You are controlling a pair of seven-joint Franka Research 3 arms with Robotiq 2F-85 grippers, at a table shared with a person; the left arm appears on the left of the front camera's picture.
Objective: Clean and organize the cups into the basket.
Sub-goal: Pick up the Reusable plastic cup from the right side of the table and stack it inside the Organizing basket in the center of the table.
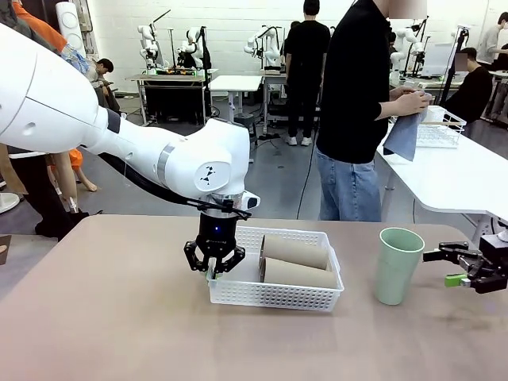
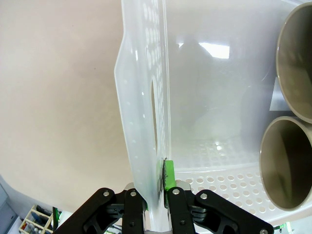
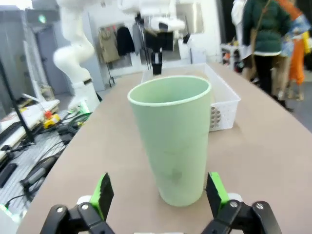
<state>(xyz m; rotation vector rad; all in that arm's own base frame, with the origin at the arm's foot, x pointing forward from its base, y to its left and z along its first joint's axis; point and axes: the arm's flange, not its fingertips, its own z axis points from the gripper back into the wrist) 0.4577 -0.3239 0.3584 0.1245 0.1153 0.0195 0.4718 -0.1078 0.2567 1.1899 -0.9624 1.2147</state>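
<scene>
Left gripper [image 2: 163, 180]: fingers together and clamped on the short end wall of the basket [image 2: 140, 122], one green pad inside the wall and one outside. The basket sits mid-table [image 1: 119, 317]. Progress is judged at two of three. Both taupe cups [image 1: 295, 252] [image 1: 300, 274] lie on their sides in the basket, touching side by side. Their long axes run along the basket's length and their open mouths face the clamped end. Outstanding: the mint cup [image 1: 398, 266], which stands upright on the table to the robot's right of the basket and apart from it, mouth up, long axis vertical. Right gripper [image 1: 447, 267]: fingers spread wide, level with the mint cup and just beside it, holding nothing.
</scene>
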